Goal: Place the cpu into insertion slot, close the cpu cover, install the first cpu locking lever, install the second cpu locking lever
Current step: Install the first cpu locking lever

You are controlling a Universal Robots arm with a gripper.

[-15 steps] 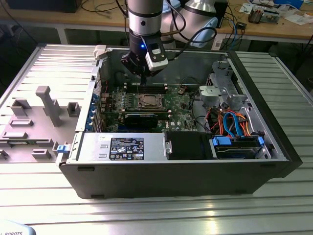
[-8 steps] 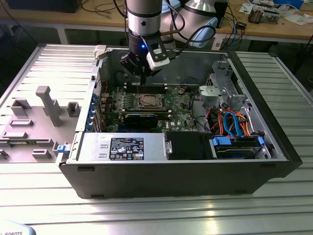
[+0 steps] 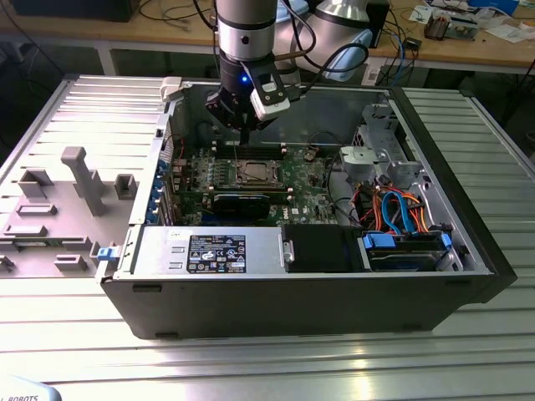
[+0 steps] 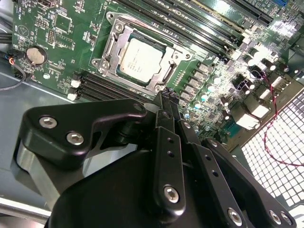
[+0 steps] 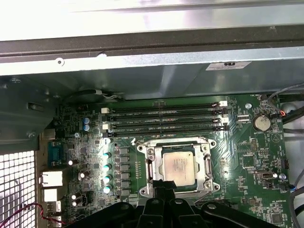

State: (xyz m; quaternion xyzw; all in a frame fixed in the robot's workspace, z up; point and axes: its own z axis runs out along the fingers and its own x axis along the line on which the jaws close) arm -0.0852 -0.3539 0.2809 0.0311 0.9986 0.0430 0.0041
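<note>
One open computer case [image 3: 468,251] lies on the table, and we see the green board [image 5: 247,156] inside it. Our gripper [image 4: 164,97] hangs just above the insertion slot [image 5: 178,166] with its fingers [image 4: 165,142] pressed together, holding nothing. We see the cpu [image 4: 140,57] seated in the slot, framed by the cpu cover [image 4: 111,50].

One computer case [image 3: 301,292] lies open, holding one green board [image 5: 247,156]. On the board sit one chip [image 5: 178,165], one metal frame [image 5: 207,164] around it and one round coin battery [image 5: 261,123]. Long black memory slots [image 5: 164,118] beside the socket number four, as far as the first wrist view lets me count. One robot arm [image 3: 244,33] stands over it.
</note>
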